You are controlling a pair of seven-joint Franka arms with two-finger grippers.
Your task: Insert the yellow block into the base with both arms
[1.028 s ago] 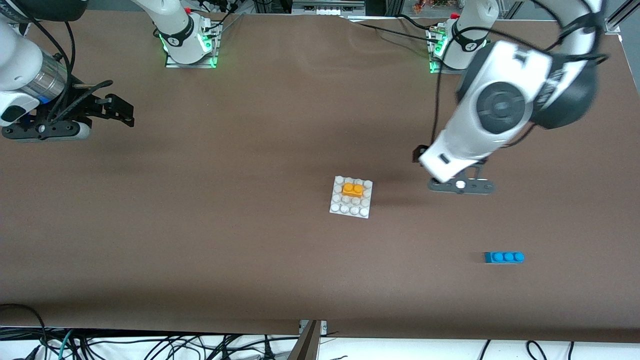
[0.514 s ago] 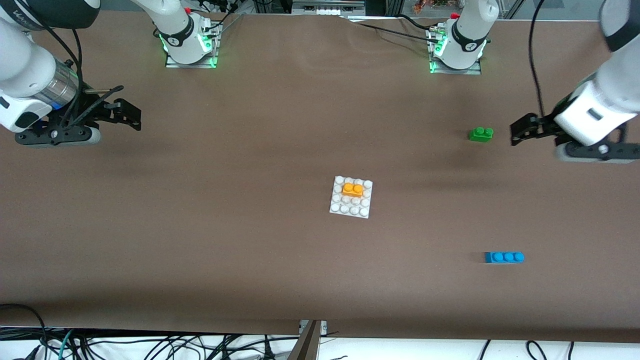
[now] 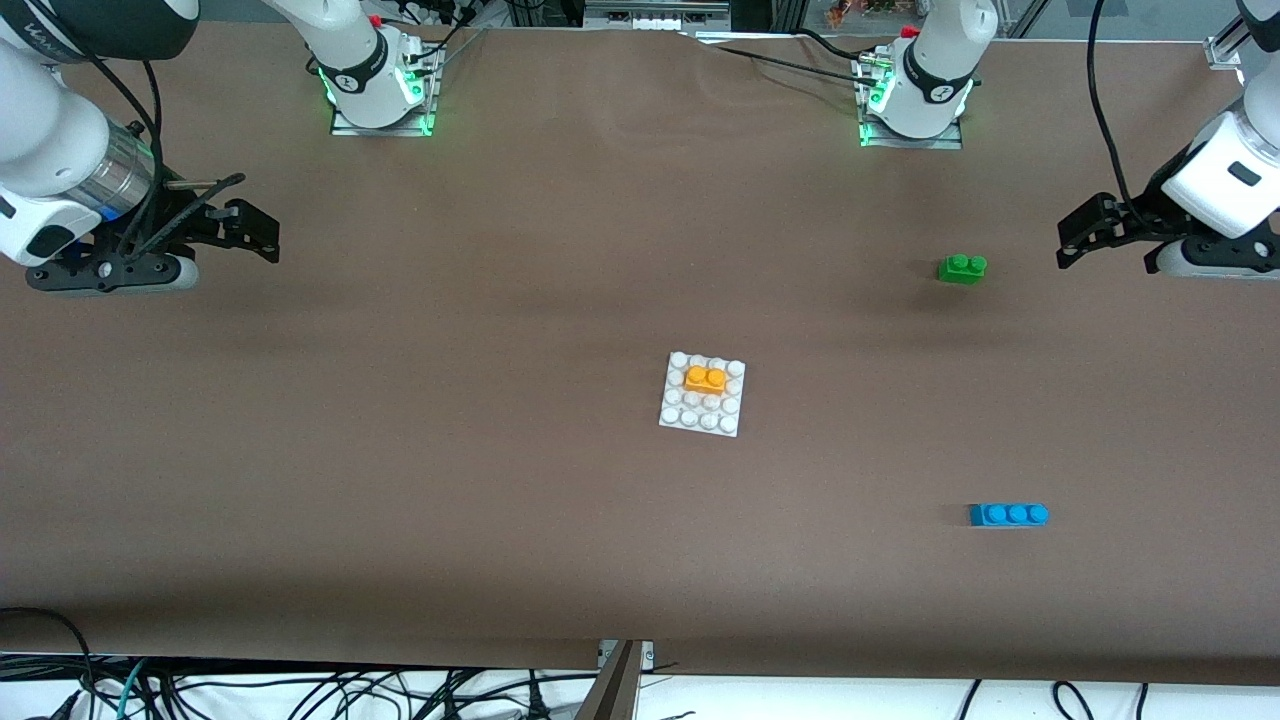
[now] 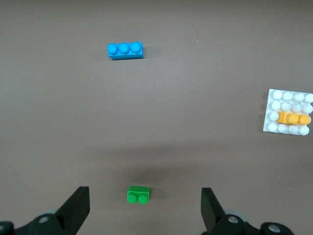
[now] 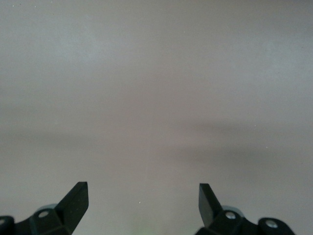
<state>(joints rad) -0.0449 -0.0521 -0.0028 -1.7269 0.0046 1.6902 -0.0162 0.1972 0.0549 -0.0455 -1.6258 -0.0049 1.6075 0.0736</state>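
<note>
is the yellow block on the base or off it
On it: the yellow block sits among the studs of the base, with neither gripper near.

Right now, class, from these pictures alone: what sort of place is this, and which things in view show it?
Most likely a robotics lab bench. Two bolted-down arms end in the left gripper and right gripper, cables tangle below the table, and the yellow block sits on the base.

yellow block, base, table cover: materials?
Yellow block: looks like molded plastic, solid even colour, rounded studs, smooth.
Base: likely the same kind of plastic, white, slightly glossy domed studs.
Table cover: matte brown sheet, no glare, faint ripples near the arm bases; paper, fabric or vinyl, can't tell which.
</note>
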